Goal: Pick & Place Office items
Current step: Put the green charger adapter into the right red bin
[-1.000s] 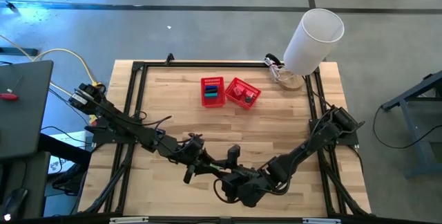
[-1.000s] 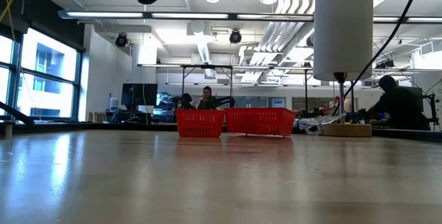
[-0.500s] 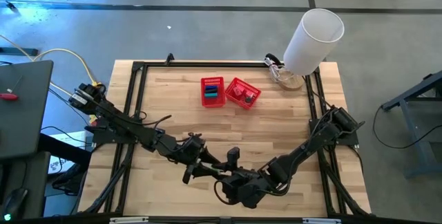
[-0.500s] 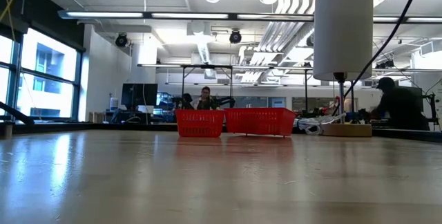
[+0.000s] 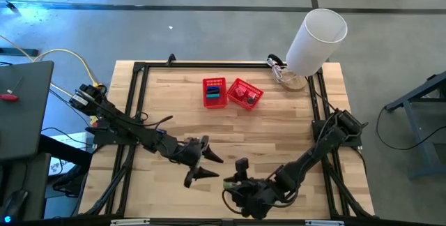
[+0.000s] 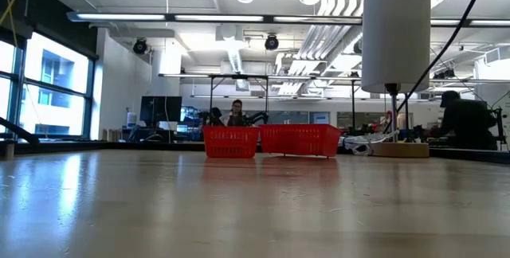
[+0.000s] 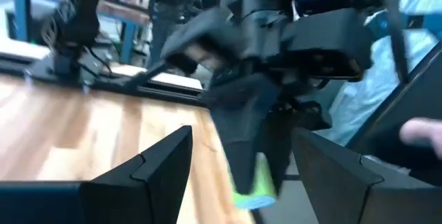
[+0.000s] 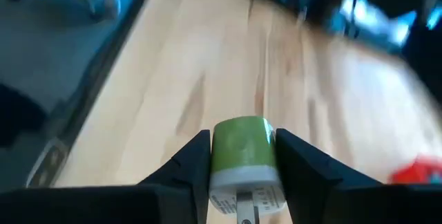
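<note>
Green item (image 8: 242, 153) sits clamped in the right gripper (image 5: 242, 171) at six o'clock on the surface (image 5: 279, 125); the baskets (image 5: 231, 93) lie toward twelve o'clock. Left gripper (image 5: 212, 167), jaws apart and empty, hangs just beside it at nine o'clock.

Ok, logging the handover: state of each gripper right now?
Left gripper: open, empty.
Right gripper: shut on the green item.
</note>
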Robot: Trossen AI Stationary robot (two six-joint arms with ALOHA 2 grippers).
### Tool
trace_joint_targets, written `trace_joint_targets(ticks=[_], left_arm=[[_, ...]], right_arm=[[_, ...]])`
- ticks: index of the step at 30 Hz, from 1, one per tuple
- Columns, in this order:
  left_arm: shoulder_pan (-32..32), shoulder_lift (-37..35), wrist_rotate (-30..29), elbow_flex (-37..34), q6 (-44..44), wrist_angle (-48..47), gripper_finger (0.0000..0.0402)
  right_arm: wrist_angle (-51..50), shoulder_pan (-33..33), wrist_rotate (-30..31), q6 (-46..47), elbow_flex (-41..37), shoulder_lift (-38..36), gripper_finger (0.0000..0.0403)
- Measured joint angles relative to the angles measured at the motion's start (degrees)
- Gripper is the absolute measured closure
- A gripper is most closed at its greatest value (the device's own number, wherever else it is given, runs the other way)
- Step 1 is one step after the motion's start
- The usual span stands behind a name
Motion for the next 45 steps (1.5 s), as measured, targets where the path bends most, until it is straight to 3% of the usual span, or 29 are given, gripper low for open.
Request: trace_joint_targets(ticks=[7, 12, 16, 25, 32, 39, 45], left_arm=[[-0.02, 0.0, -5.46, 0.0, 7.19, -3.59, 0.0159], [0.78, -0.01, -10.96, 0.0, 6.8, -11.14, 0.0159], [2.35, 0.0, -12.23, 0.0, 5.79, -16.81, 0.0159], [3.68, -0.95, -12.14, 0.0, 7.39, -24.91, 0.0159], [2.54, -7.73, -12.07, 0.0, 7.36, -32.39, 0.0159], [4.32, -11.5, -12.08, 0.02, 7.97, -41.93, 0.0158], [9.63, -11.48, -12.1, 0.02, 8.0, -50.61, 0.0158]], right_arm=[[-17.55, -2.12, -6.64, 19.89, -0.04, -3.44, 0.028], [-30.93, -5.38, -9.42, 35.7, -0.01, -5.3, 0.028], [-39.54, -9.35, -12.93, 40.33, -0.04, -5.11, 0.028], [-42.05, -19.92, -20.97, 33.22, -0.02, -5.15, 0.028], [-44.94, -28.83, -25.09, 25.68, -0.02, -5.15, 0.028], [-45.28, -37.97, -25.6, 15.49, -0.02, -5.15, 0.028], [-44.21, -47.25, -26.9, 5.69, -0.02, -5.15, 0.028]])
